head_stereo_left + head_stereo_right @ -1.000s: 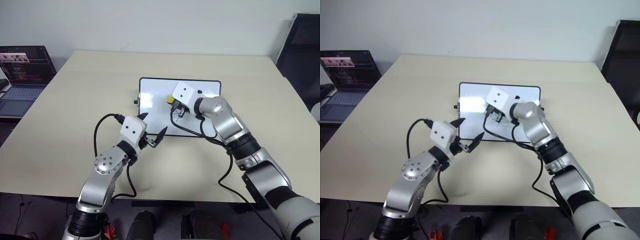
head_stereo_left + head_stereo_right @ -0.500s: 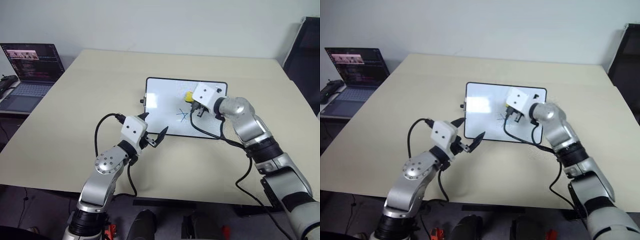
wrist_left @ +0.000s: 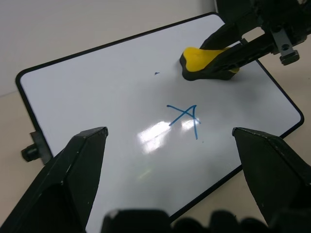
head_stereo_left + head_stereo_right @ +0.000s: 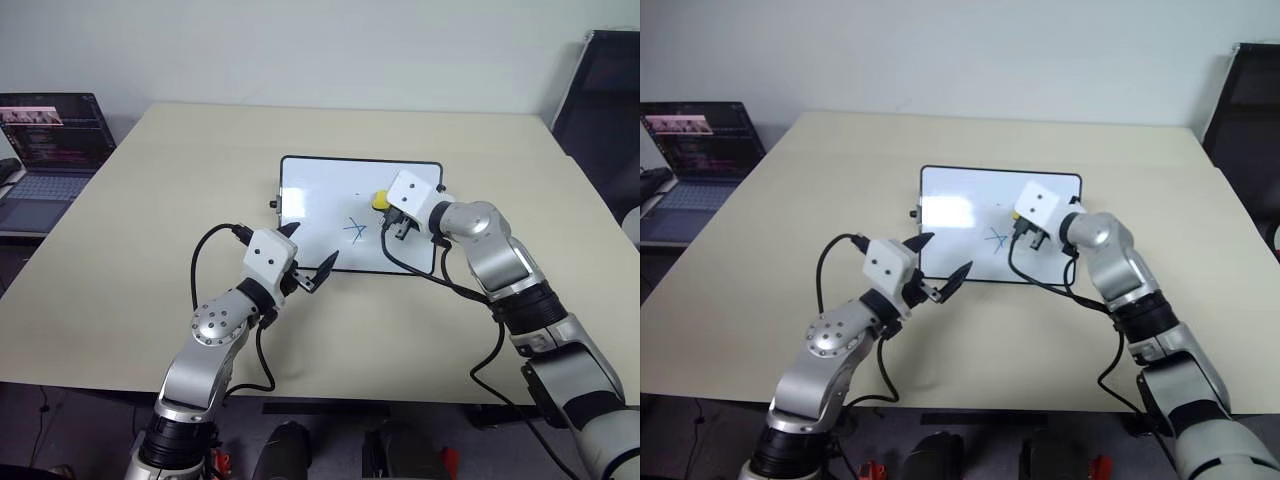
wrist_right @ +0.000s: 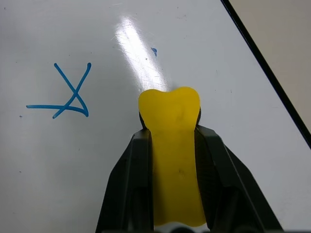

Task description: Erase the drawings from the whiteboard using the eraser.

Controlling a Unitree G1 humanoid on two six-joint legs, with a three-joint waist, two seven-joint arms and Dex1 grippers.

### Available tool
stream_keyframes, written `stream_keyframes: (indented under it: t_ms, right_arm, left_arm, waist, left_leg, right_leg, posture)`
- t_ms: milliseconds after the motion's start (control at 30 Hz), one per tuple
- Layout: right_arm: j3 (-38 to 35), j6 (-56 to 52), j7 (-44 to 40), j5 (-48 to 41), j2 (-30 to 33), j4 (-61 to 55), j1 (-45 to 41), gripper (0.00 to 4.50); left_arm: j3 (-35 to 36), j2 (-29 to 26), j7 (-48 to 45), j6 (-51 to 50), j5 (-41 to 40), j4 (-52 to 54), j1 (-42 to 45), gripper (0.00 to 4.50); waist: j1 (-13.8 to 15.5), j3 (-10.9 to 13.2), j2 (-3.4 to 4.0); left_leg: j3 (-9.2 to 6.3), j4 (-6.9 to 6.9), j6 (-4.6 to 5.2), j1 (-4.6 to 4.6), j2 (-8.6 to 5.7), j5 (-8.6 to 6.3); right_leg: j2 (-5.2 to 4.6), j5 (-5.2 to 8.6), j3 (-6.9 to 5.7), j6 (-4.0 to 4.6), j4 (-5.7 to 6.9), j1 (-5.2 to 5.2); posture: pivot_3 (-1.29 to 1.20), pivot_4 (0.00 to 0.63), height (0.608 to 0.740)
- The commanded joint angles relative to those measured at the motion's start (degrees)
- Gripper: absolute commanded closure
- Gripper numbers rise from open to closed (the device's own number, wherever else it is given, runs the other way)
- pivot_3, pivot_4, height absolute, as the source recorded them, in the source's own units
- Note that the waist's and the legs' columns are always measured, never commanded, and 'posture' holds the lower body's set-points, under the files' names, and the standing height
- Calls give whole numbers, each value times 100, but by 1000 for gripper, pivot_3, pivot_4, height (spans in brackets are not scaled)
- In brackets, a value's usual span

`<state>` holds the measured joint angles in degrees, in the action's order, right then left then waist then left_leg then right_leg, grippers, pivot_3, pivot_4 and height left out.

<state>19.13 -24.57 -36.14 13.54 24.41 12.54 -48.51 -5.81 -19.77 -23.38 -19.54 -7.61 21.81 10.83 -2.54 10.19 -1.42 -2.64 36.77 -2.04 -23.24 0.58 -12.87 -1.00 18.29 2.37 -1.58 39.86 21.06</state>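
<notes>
While the whiteboard is lying at the table's centre, the right gripper is ending a sideways sweep, having carried the eraser from mid-board toward its three o'clock edge within the past second. It is clamping the yellow block tightly, pressed to the surface. The left gripper is hanging spread wide and empty at the board's six o'clock edge. Of the drawings, one crossed blue star and a faint speck are remaining, so erasing seems mostly done. No readable writing is showing.
</notes>
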Motion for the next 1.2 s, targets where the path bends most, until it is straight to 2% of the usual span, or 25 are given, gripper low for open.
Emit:
stream_keyframes:
  t_ms: [33,633,967,1200]
  right_arm:
    - [96,36,26,118,-164,294,-180,3640]
    - [211,256,-50,149,-901,675,-637,3640]
    - [103,76,-52,130,-814,415,-564,3640]
    - [-363,-573,51,-15,-571,-623,-285,3640]
  left_arm:
    - [70,6,-8,73,-15,166,17,0]
    - [104,1,86,30,26,311,-116,0]
    - [28,31,48,75,33,223,-42,0]
    - [22,18,1,107,16,166,17,0]
  waist:
    - [-37,0,0]
    - [-73,2,-2]
    - [-70,2,-2]
    - [15,4,-1]
  left_leg:
    - [2,-2,0,4,1,0]
    - [23,-44,-1,22,5,0]
    - [25,-69,-1,22,6,0]
    - [8,-73,-1,-13,4,0]
  right_leg:
    - [1,0,0,0,1,-2]
    - [2,0,15,1,-3,5]
    - [2,0,14,1,-28,6]
    - [-3,0,12,1,-53,24]
  posture:
    - [0,150,740]
    - [0,150,740]
    - [0,150,740]
    - [0,150,740]
